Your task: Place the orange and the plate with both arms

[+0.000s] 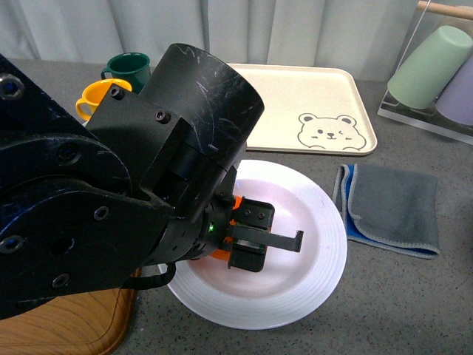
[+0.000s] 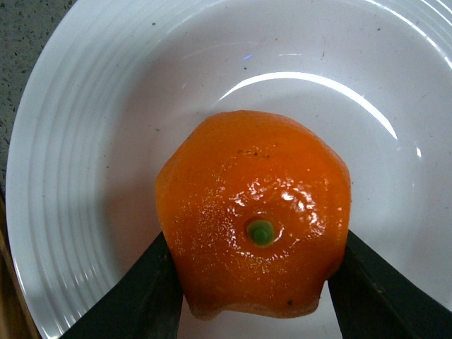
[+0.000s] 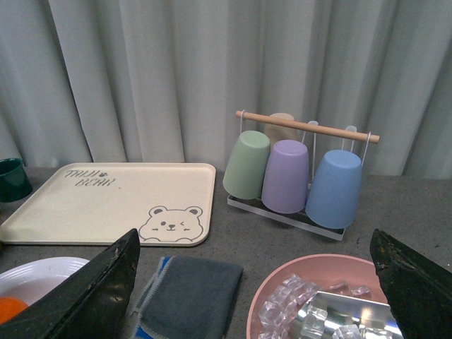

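The orange (image 2: pixel 254 212), green stem dot facing the wrist camera, is over the well of the white plate (image 2: pixel 49 176) on the grey desk (image 1: pixel 414 310), pinched by the left pincer (image 2: pixel 258 296) (black fingers against the peel on both flanks), while the right pincer (image 3: pixel 254 289) hangs spread wide and empty.

Bright orange fruit (image 2: pixel 254 219), dimpled, green stem dot; glossy white ridged round plate (image 1: pixel 325 244); cream rectangular tray (image 1: pixel 295 96), bear drawing.
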